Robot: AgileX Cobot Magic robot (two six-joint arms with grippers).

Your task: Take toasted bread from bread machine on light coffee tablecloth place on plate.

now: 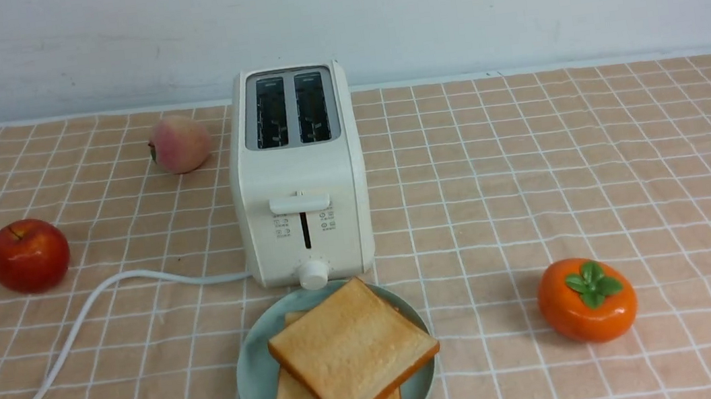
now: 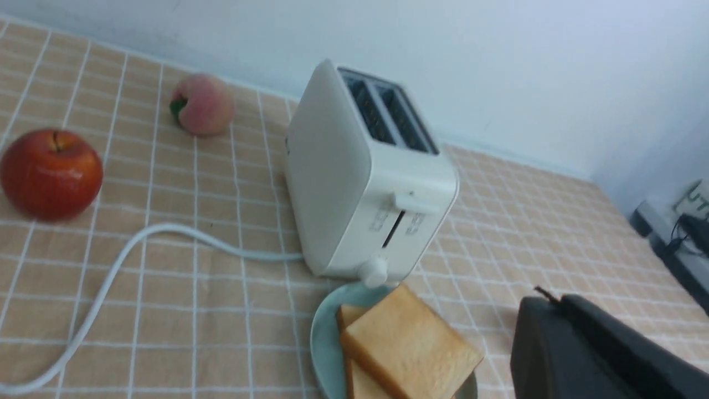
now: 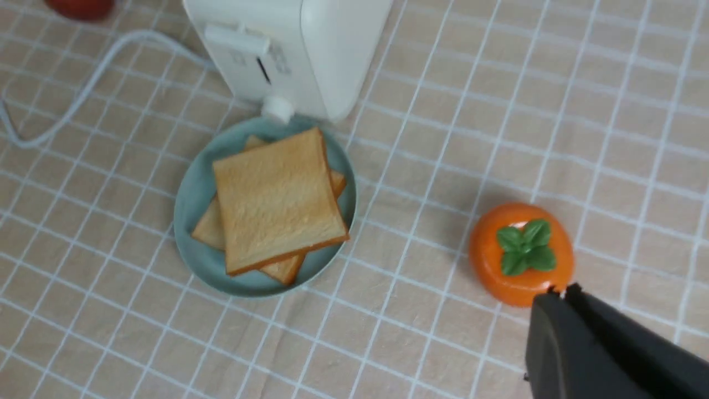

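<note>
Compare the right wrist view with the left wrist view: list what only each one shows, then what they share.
Only the right wrist view: the persimmon's green leaves.

Only the left wrist view: the peach, the toaster's bread slots and a stretch of wall.

Both: the toaster, its white cord, the red apple, cut off in the right wrist view, the plate and two toast slices.

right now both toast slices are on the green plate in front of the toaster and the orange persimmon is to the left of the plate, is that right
Not quite: the persimmon is to the right of the plate, as the front view shows. The rest stands.
</note>
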